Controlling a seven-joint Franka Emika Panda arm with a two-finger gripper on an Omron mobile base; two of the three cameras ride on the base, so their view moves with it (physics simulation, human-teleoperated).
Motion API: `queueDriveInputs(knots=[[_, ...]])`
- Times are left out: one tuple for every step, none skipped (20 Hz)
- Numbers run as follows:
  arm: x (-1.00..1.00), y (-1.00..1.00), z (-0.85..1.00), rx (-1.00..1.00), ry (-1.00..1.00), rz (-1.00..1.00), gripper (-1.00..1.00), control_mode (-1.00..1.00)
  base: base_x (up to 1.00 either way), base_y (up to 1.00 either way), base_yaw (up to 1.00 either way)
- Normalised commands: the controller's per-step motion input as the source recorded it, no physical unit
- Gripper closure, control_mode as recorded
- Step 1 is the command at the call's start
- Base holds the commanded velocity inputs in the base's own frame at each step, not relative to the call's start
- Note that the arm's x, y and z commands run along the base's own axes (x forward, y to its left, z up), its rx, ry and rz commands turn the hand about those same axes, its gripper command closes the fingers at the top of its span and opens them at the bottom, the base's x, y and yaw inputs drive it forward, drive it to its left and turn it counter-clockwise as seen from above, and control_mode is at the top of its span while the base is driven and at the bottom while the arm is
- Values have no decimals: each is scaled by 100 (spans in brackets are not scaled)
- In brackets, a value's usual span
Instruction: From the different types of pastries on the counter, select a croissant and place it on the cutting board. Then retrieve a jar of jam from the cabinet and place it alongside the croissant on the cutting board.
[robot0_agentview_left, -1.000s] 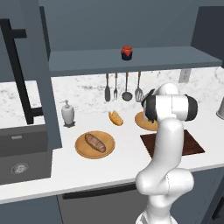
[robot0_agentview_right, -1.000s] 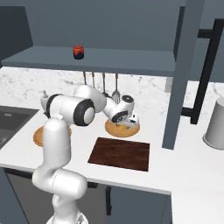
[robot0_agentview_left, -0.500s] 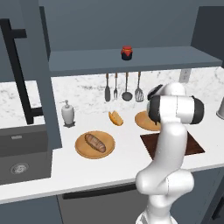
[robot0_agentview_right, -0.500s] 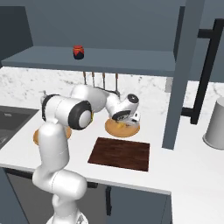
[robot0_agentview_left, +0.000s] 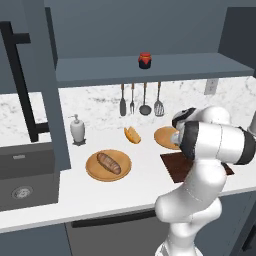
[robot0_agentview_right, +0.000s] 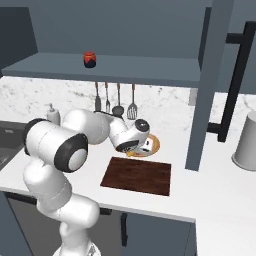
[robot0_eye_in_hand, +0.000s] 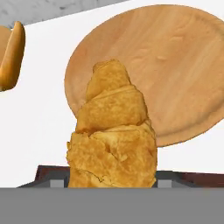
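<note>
1. Since a second ago the gripper (robot0_agentview_right: 145, 145) has lifted off the round wooden plate (robot0_agentview_right: 153, 146) and drawn back toward the cutting board (robot0_agentview_right: 137, 175), carrying the croissant (robot0_eye_in_hand: 113, 133) with it.
2. Seen from the hand, the croissant stands up between the fingers, its narrow end pointing away from the camera, so the gripper is clenched on it; the fingertips themselves show on either side of the pastry.
3. Behind the croissant in that view lies the bare plate (robot0_eye_in_hand: 175, 70), and the near edge of the dark board shows at the bottom.
4. From the right base camera the gripper hangs over the plate's near rim, just beyond the far edge of the cutting board, which lies flat on the table (robot0_agentview_right: 210, 195).
5. A long brown loaf (robot0_agentview_left: 109, 163) rests on a second wooden plate (robot0_agentview_left: 95, 172) to the left, and the orange-yellow folded wedge (robot0_agentview_left: 132, 134) sits on the table between the two plates.
6. Up on the cabinet (robot0_agentview_left: 175, 67) shelf stands the jar of jam (robot0_agentview_left: 145, 60), upright and well apart from the gripper.
7. Four utensils (robot0_agentview_left: 140, 100) hang on the wall under the shelf, and a soap dispenser (robot0_agentview_left: 77, 130) stands by the sink (robot0_agentview_left: 22, 175).
</note>
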Motion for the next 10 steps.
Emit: queueDriveInputs(knots=[[-96,14,11,-17,-14,0,100,-100,0,0,0],[-91,5,14,-20,-13,0,100,-100,0,0,0],[-86,1,14,-21,-11,0,100,-100,0,0,0],[-89,5,15,-21,-11,0,100,-100,0,0,0],[-87,5,19,-20,-9,0,100,-100,0,0,0],[-86,5,18,-19,-9,0,100,-100,0,0,0],[-83,7,21,-17,-8,0,100,-100,0,0,0],[-78,9,19,-16,-7,0,100,-100,0,0,0],[-71,16,16,-13,-7,0,100,-100,0,0,0],[-53,34,9,-8,-5,0,100,-100,0,0,0]])
